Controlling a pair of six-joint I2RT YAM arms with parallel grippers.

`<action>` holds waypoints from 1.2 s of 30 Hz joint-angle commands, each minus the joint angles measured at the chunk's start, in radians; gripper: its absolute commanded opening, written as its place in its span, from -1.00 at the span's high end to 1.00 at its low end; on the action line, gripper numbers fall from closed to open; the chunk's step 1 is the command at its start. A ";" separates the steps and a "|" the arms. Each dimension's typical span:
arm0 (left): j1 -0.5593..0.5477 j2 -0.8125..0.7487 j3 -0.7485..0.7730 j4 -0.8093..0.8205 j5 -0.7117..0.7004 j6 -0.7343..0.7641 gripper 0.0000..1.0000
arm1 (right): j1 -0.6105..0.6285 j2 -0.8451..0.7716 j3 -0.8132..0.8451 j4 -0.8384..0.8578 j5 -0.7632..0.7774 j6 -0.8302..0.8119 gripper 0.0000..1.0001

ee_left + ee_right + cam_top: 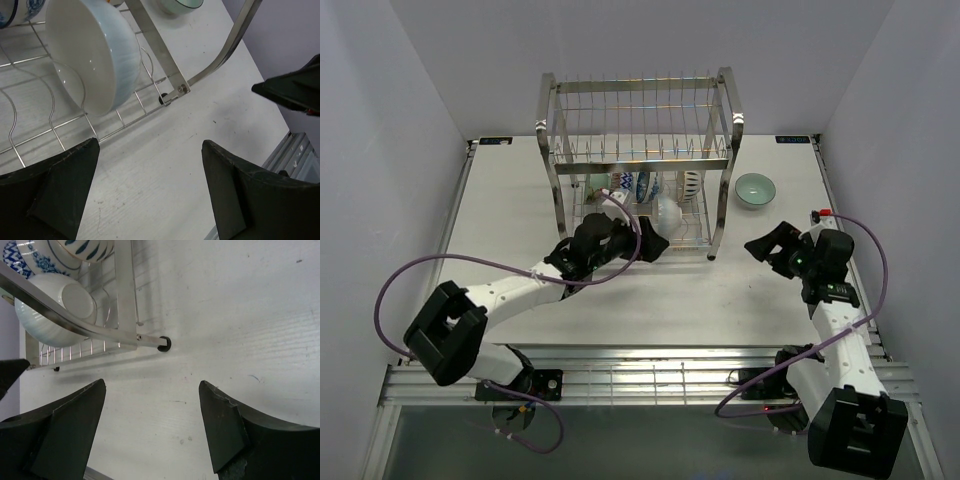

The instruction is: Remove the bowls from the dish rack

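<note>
The dish rack [638, 150] stands at the far middle of the table [520, 220]. The left arm [510, 290] stretches toward its lower tier. The left gripper [655, 242] is spread wide and empty, just before a pale bowl [95, 55] standing on edge. The right gripper [767, 243], likewise agape and empty, points leftward, well apart from the rack. 1 mint bowl [755, 189] sits on the table beside the rack.

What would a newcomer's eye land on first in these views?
The tall wire rack at the far middle of the table, with blue-patterned bowls in its lower tier. The left gripper hangs open just before the front pale bowl, not touching it. A mint bowl sits alone right of the rack, the right gripper open and empty nearby.
</note>
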 commanded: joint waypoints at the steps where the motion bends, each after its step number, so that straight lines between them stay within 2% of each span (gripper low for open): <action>1: 0.002 0.074 0.087 0.065 -0.028 -0.018 -0.88 | 0.006 -0.050 -0.045 0.033 -0.059 -0.014 -0.61; 5: 0.002 0.148 0.135 0.065 -0.120 -0.016 -0.81 | 0.009 -0.062 -0.060 0.043 -0.063 -0.012 -0.61; 15: 0.002 0.299 0.272 0.065 -0.171 0.024 -0.79 | 0.032 -0.029 -0.074 0.087 -0.103 -0.002 -0.61; 20: 0.009 0.355 0.309 0.070 -0.160 0.002 -0.65 | 0.038 -0.036 -0.096 0.095 -0.099 -0.005 -0.61; 24: 0.023 0.343 0.250 0.172 -0.131 -0.062 -0.29 | 0.040 -0.039 -0.097 0.087 -0.088 -0.008 -0.61; 28: 0.055 0.337 0.180 0.275 -0.067 -0.122 -0.11 | 0.041 -0.030 -0.094 0.082 -0.087 -0.012 -0.60; 31: 0.081 0.330 0.123 0.376 0.002 -0.169 0.10 | 0.043 -0.027 -0.091 0.072 -0.079 -0.019 -0.60; 32: 0.097 0.327 0.111 0.400 0.033 -0.183 0.26 | 0.043 -0.026 -0.090 0.067 -0.077 -0.022 -0.60; 36: 0.130 0.329 0.053 0.511 0.099 -0.243 0.51 | 0.044 -0.018 -0.083 0.061 -0.070 -0.026 -0.60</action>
